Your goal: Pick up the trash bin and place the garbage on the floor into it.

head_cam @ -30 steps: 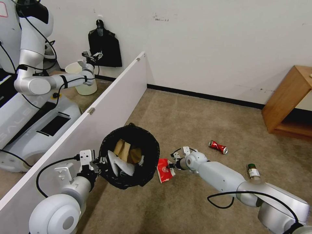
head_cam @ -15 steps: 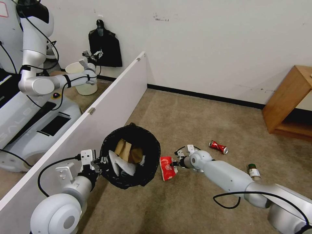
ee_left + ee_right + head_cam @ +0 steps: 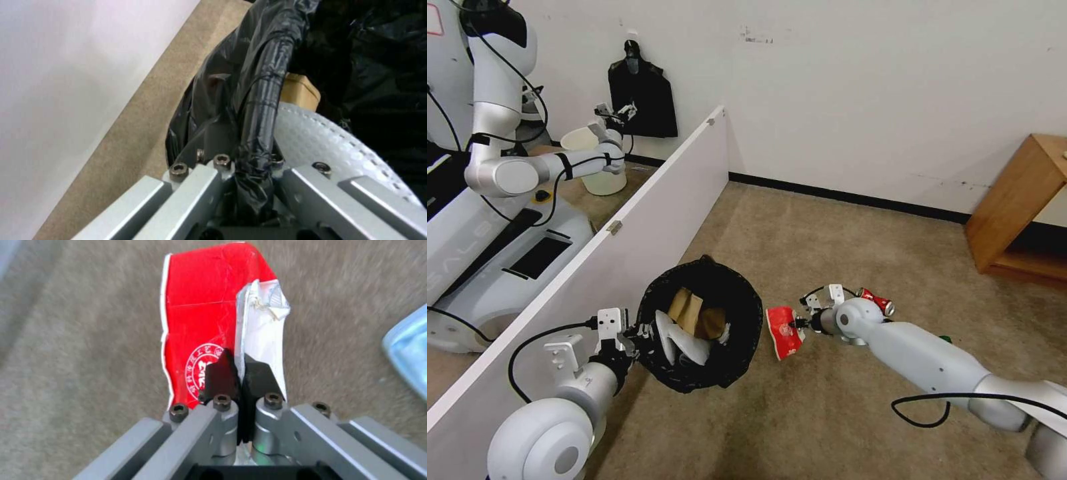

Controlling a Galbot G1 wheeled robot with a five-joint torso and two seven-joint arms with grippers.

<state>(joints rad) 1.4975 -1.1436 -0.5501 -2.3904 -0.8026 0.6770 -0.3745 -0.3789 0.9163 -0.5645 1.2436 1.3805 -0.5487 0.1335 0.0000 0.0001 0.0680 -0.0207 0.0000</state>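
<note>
The trash bin (image 3: 746,300), lined with a black bag, hangs tilted above the carpet floor (image 3: 800,247) beside the white partition. My left gripper (image 3: 635,331) is shut on its near rim; the left wrist view shows the bag-wrapped rim (image 3: 262,100) pinched in that gripper (image 3: 249,160). A brown cardboard piece (image 3: 687,308) and a white slipper (image 3: 677,341) lie inside. Just right of the bin, my right gripper (image 3: 793,326) is shut on the red paper carton (image 3: 783,331), whose edge (image 3: 200,316) sits between the black pads (image 3: 218,371). A crushed red can (image 3: 876,301) lies behind that wrist.
A long white partition board (image 3: 647,200) runs along the left, with another robot (image 3: 487,167) and a pale bucket (image 3: 594,160) beyond it. A wooden cabinet (image 3: 1020,200) stands at the right wall. A light-blue mask (image 3: 407,350) lies on the carpet near the carton.
My right gripper has carried the red carton up and to the right, off its earlier spot on the carpet. The bin in my left gripper has shifted slightly right.
</note>
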